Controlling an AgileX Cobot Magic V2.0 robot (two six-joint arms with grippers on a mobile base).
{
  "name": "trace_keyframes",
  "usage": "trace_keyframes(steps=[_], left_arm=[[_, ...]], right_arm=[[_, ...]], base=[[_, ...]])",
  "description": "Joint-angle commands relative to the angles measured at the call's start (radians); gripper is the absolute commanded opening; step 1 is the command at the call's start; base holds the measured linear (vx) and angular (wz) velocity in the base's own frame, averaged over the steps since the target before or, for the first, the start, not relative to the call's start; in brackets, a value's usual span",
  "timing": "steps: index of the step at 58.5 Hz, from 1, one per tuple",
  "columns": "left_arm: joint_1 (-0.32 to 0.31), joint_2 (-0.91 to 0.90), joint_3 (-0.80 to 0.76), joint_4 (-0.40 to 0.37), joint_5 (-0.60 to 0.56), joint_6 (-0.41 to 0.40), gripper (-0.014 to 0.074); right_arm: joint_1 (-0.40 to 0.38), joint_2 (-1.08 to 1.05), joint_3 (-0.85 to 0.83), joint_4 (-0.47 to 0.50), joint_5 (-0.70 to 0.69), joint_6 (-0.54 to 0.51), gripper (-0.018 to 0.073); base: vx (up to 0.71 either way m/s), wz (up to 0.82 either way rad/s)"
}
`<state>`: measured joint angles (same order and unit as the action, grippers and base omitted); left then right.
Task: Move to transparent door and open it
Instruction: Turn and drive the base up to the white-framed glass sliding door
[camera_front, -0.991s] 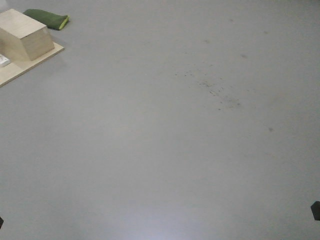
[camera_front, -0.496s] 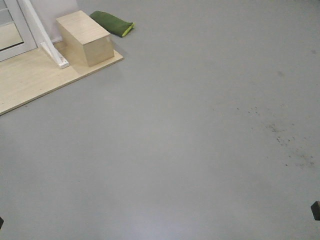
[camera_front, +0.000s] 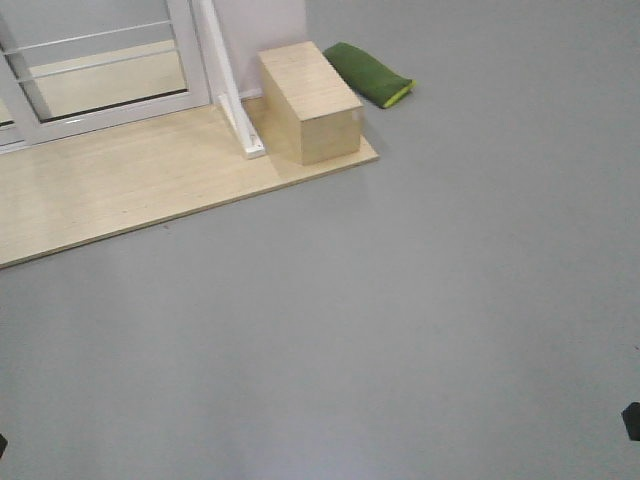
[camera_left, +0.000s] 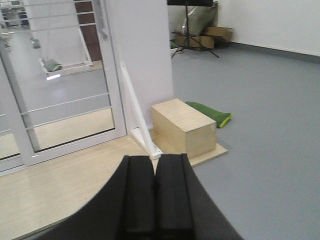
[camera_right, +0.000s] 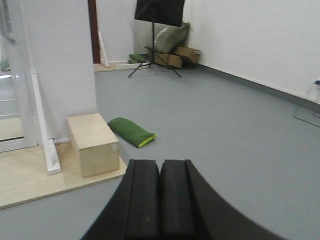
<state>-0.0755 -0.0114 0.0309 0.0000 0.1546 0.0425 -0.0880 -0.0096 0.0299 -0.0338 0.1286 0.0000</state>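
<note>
You have the glass door (camera_left: 70, 92) at the upper left of the left wrist view: a clear panel in a white frame with thin white bars across it. What looks like a grey handle (camera_left: 103, 26) sits high on its right stile. The door stands on the far side of a pale wooden platform (camera_front: 120, 190), well apart from both arms.

Just right of the door, a white slanted post (camera_left: 136, 112) runs down to the platform. A wooden box (camera_front: 310, 100) stands beside the post's foot, at the platform's corner. A green cushion (camera_front: 370, 73) lies on the grey floor (camera_front: 400, 300) behind the box.

Your left gripper (camera_left: 155, 200) has its jaws pressed together, holding nothing. Your right gripper (camera_right: 160, 200) is the same: jaws together, empty. Neither touches anything.
</note>
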Motion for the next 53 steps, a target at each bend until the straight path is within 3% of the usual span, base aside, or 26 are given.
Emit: trace_keyframes(steps=[1,27,53], left_arm=[[-0.005,0.007,0.009,-0.006,-0.084,-0.003,-0.0006],[-0.005,0.007,0.009,-0.006,-0.084,-0.003,-0.0006],[-0.005,0.007,0.009,-0.006,-0.084,-0.003,-0.0006]], right_arm=[[-0.005,-0.016,0.004,-0.006,-0.084,0.0,-0.0006],[-0.005,-0.016,0.004,-0.006,-0.084,0.0,-0.0006],[-0.005,-0.016,0.004,-0.006,-0.084,0.0,-0.0006]], base=[[0.56,0.67],[0.56,0.59],[0.54,0.28]])
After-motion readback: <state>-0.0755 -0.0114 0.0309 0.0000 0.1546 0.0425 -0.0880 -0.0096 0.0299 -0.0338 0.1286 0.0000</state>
